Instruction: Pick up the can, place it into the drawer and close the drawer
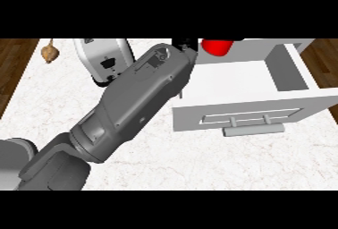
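One grey forearm (132, 103) slants from the counter's (231, 161) near-left corner toward its far edge. To its right the white drawer (290, 67) stands pulled open, with its handle (254, 129) facing the bare near edge. The red can (217, 47) shows at the drawer's far-left corner. The left hand (185, 43) is just beside the can, mostly cut off; whether it holds the can cannot be told. A white-and-black object (99, 56) sits behind the forearm, and a small brown thing (49, 53) lies at the far-left corner.
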Motion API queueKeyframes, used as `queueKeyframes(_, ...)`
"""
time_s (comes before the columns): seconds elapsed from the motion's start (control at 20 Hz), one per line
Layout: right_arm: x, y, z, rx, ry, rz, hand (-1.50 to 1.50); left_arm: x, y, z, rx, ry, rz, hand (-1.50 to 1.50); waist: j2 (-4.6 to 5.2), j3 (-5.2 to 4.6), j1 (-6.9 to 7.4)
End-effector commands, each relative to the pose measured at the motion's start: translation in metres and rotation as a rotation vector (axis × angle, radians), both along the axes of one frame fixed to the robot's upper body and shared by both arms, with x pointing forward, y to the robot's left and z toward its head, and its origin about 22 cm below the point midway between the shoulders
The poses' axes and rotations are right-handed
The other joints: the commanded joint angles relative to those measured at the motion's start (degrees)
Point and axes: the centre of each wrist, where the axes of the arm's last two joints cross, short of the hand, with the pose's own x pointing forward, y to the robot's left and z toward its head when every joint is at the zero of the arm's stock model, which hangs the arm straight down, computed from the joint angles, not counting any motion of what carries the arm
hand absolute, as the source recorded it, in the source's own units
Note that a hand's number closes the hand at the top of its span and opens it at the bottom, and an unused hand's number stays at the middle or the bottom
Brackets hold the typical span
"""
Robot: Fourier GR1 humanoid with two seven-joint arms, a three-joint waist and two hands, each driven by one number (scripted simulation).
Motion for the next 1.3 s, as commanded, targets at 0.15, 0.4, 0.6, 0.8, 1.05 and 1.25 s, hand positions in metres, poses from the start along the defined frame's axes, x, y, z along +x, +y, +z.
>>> queueKeyframes(0.15,-0.010,-0.002,0.002,0.004,0.007,0.002,-1.50,-0.002,-0.005,-0.008,0.051,0.005,0.044,-1.50,0.00,0.03,-1.00)
queueKeyframes(0.4,0.005,0.012,0.006,0.004,-0.024,0.033,-1.50,0.002,0.000,-0.019,0.061,0.031,0.121,-1.50,0.53,0.04,-1.73)
queueKeyframes(0.6,0.008,0.006,0.015,-0.025,-0.010,0.026,-1.50,-0.001,-0.002,-0.023,0.053,0.022,0.121,-1.50,0.40,0.00,-1.51)
queueKeyframes(0.8,0.012,0.002,0.004,-0.010,-0.007,0.026,-1.50,0.003,0.001,-0.025,0.064,0.009,0.139,-1.50,0.56,0.05,-1.59)
queueKeyframes(1.05,0.005,0.011,0.018,-0.052,-0.071,0.010,-1.50,0.000,0.007,-0.042,0.015,0.016,0.115,-1.50,0.24,-0.04,-0.78)
queueKeyframes(1.25,0.002,0.003,0.034,-0.336,-0.124,0.015,-1.50,0.005,0.007,-0.032,-0.008,-0.011,0.113,-1.50,0.31,0.00,-0.31)
